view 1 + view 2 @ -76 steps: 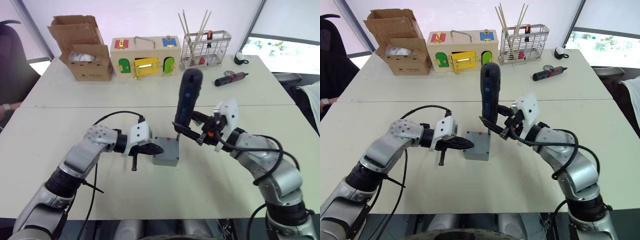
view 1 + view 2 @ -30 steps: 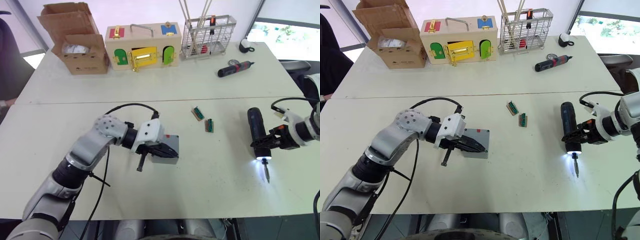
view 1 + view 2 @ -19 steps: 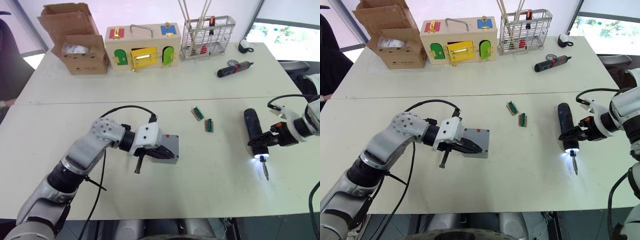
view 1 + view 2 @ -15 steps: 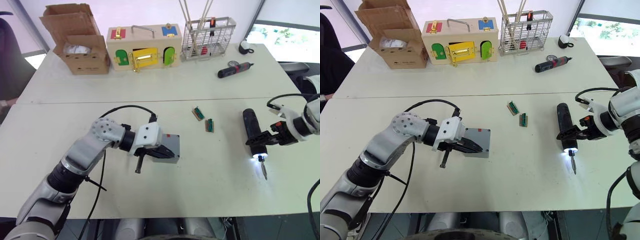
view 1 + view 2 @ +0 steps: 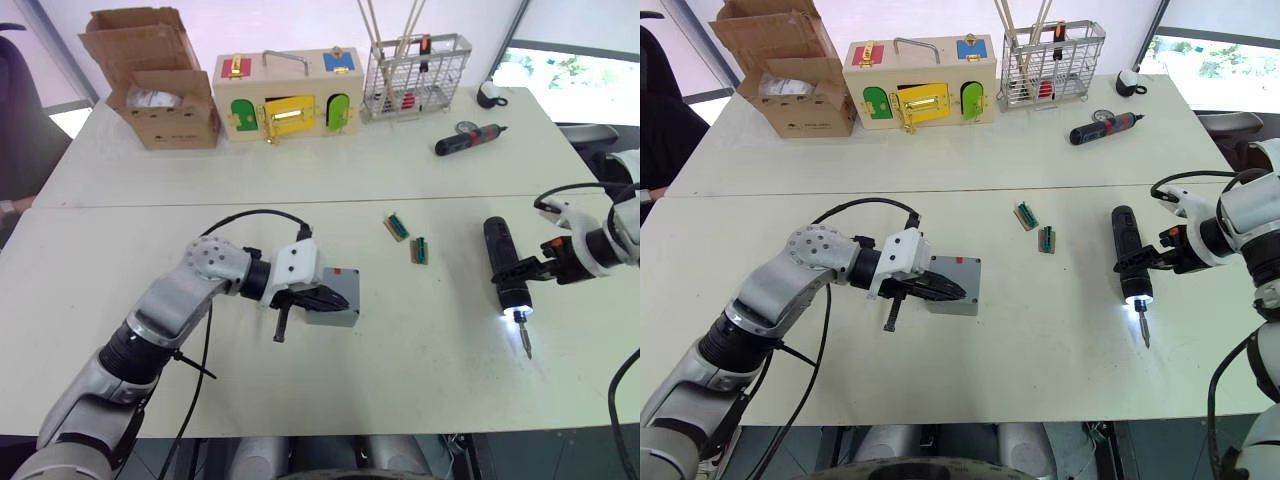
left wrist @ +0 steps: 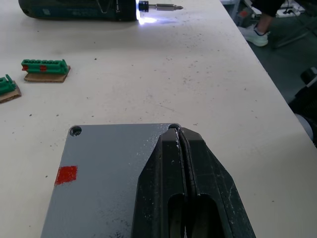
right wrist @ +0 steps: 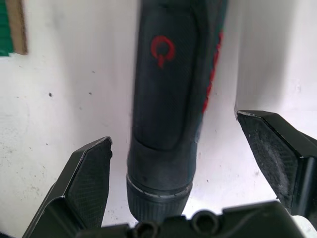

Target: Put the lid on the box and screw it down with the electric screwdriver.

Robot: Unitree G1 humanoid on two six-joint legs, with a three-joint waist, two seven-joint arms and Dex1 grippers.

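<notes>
Lid [image 6: 106,168], a flat matte grey plastic square with a round screw hole at each visible corner and one small red sticker, sits on top of the box [image 5: 335,317], whose grey side wall shows beneath it near the middle of the white surface [image 5: 420,400]. The left gripper [image 5: 322,298] lies over the lid with its two black, scuffed fingers [image 6: 198,173] pressed together, tips at the lid's corner hole.

One electric screwdriver [image 5: 1125,252], a thick dark cylinder with a ribbed collar, a red power symbol on its body and a thin metal bit, lies flat on the surface at about 3 o'clock from the box, well apart from it; a white light glows at its nose. The right gripper [image 7: 183,171] straddles the tool's middle, jaws spread wide, both textured pads clear of the barrel.

Two small green ridged connector pieces [image 5: 397,226] on tan card backings lie between box and screwdriver. At 12 o'clock, along the far edge, stand one open cardboard box [image 5: 165,95], one wooden box with coloured doors [image 5: 285,100], one wire basket [image 5: 415,75] holding sticks, and one smaller black-and-red screwdriver [image 5: 468,140].
</notes>
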